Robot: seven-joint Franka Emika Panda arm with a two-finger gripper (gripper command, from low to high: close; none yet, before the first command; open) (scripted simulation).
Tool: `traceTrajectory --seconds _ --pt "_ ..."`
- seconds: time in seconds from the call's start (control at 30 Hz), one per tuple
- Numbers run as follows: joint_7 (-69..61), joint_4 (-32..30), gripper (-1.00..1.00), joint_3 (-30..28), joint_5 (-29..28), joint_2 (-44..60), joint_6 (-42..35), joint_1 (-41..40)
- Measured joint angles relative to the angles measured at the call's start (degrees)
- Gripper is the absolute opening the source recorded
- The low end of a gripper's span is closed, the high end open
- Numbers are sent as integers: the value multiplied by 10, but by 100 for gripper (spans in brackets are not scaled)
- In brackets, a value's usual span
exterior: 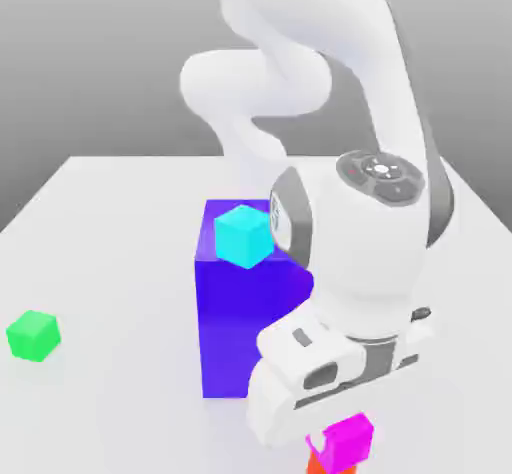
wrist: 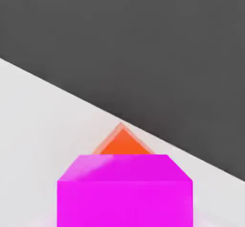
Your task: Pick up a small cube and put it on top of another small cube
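Magenta cube [exterior: 349, 439] level between closed jaws, 1 flat face up, directly over orange cube [exterior: 319, 461], near table [exterior: 110, 262] edge.

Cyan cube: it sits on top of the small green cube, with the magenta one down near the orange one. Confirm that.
Wrong base: the cyan cube sits on the big purple-blue block, as the exterior view shows. The magenta cube is indeed near the orange cube.

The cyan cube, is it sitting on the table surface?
No, the cyan cube rests on top of the big purple-blue block, above the table.
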Motion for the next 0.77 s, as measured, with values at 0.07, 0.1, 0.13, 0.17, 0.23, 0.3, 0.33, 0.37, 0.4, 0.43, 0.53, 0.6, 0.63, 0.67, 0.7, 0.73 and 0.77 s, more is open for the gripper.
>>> traceTrajectory --seconds 0.07,0.1,0.13,0.17,0.23,0.3,0.33,0.37,0.4,0.43,0.53,0.6,0.63,0.67,0.7,0.73,0.77 --pt "-41 -18 -100 -20 5 -18 1 -36" --pt "-63 -28 -100 -31 8 -28 1 -54" --pt "-86 -37 -100 -43 11 -38 2 -73" --pt "-109 -47 -100 -55 15 -48 2 -91" --pt "-160 -67 -100 -81 25 -68 3 -130" --pt "-218 -88 -100 -112 37 -90 4 -170" --pt "-250 -99 -100 -129 45 -101 4 -195" --pt "-286 -110 -100 -148 54 -113 3 -229" --pt "-322 -121 -100 -165 62 -124 3 -268" --pt "-353 -131 -100 -177 71 -134 3 -294" --pt "-413 -146 -100 -181 100 -123 28 -325" --pt "-434 -145 -100 -170 125 -88 60 -331" --pt "-444 -144 -100 -163 137 -69 78 -336" --pt "-453 -144 -100 -155 150 -50 96 -342" --pt "-458 -143 100 -151 156 -40 105 -345" --pt "-458 -143 100 -151 156 -40 105 -345" --pt "-458 -143 100 -151 156 -40 105 -345"
